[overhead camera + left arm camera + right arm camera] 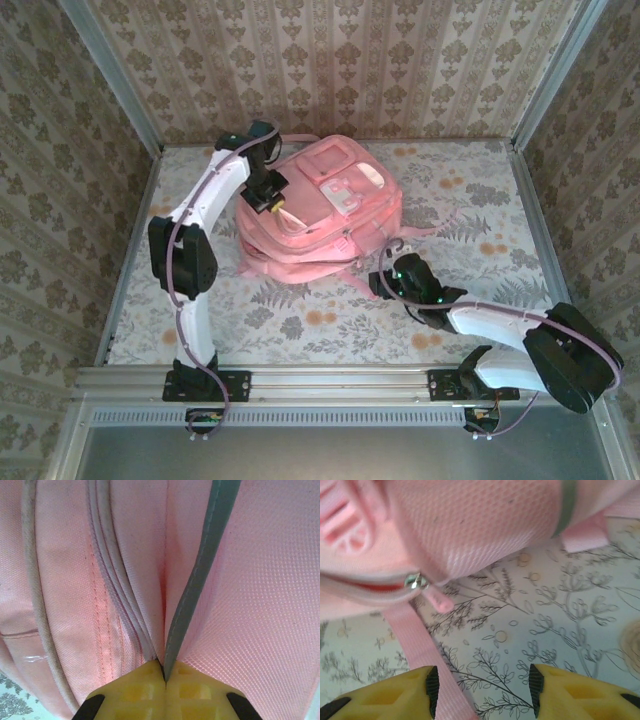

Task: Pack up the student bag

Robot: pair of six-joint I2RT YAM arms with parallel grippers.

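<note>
Pink student bag (335,222) at the counter's (300,325) far middle, left gripper (272,203) on its left side, its wrist view showing it clamped on a fold of bag fabric, right gripper (385,282) by the bag's near edge, wrist view showing its jaws apart over a pink strap (415,642)

Both arms are built of glossy white link shells joined by bulky black joint housings. The left arm (195,215) and right arm (495,325) each carry a thin mauve cable (172,262) looped along the outside. A small green light (229,137) glows near the right wrist. Black base brackets (205,383) are bolted at the counter's (300,330) near edge. The left pincer (164,677) and right pincer (481,687) have yellow moulded fingers (580,692) with recessed pockets and black inner pads (433,682).
</note>
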